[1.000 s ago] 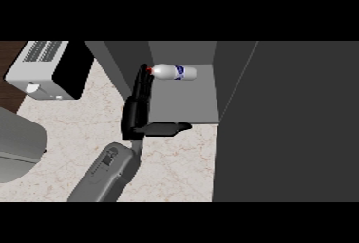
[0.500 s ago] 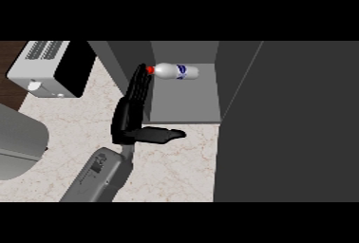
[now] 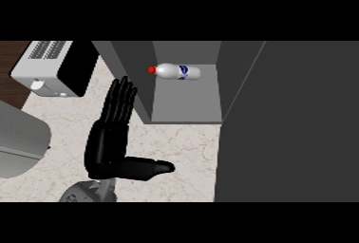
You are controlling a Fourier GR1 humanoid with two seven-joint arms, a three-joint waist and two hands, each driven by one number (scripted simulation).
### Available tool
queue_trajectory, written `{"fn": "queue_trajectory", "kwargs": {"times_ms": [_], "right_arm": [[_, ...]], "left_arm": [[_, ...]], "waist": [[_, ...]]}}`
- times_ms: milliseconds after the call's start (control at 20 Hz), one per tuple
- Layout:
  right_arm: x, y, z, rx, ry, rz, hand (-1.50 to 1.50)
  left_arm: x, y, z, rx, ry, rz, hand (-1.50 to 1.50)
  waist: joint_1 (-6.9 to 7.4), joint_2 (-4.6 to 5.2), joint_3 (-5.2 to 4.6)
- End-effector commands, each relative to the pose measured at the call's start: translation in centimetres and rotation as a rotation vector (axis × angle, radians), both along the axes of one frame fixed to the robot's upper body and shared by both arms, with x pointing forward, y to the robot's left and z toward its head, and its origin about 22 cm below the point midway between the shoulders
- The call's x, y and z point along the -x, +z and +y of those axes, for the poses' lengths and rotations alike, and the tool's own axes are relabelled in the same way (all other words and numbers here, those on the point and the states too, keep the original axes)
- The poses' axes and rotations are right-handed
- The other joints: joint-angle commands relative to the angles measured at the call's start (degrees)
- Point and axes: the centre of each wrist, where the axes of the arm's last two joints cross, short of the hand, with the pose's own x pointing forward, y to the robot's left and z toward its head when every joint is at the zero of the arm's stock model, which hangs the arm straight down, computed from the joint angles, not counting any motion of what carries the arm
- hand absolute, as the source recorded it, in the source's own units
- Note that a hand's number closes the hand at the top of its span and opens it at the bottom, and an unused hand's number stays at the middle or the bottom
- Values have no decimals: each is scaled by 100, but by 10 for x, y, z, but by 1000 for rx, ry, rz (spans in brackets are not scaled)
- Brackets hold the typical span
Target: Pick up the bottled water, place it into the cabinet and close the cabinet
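The water bottle (image 3: 175,71) lies on its side inside the open cabinet (image 3: 186,108), white with a blue label and its red cap pointing left. My left hand (image 3: 110,135) is over the counter just outside the cabinet's left wall. It is open, with straight fingers pointing away from me and the thumb stuck out to the right. It holds nothing and is clear of the bottle. The cabinet's dark door (image 3: 294,123) stands open at the right. My right hand shows nowhere.
A white and black toaster-like appliance (image 3: 51,67) stands at the back left of the marble counter (image 3: 175,152). A large grey rounded object (image 3: 20,142) fills the left edge.
My left hand has pulled back toward me and to the left, away from the cabinet's left wall and the bottle's cap. The bottle has stayed in place.
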Motion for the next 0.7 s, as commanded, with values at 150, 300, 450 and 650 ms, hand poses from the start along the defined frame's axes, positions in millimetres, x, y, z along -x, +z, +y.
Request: {"fn": "queue_trajectory", "kwargs": {"times_ms": [150, 300, 450, 650], "right_arm": [[9, 6, 2, 51, 32, -12, -150], [4, 17, -11, 123, 116, -32, -150], [19, 15, 3, 177, 232, 14, 150], [19, 18, 9, 259, 342, -25, 150]], "left_arm": [[51, 13, -3, 56, -60, 9, -150], [87, 14, 14, 48, -83, 2, -150], [102, 17, 22, 80, -73, -14, -150], [109, 31, 47, 57, 1, -33, -150]], "waist": [[-24, -2, 0], [35, -10, -1], [33, -21, -5], [26, -17, -3]]}}
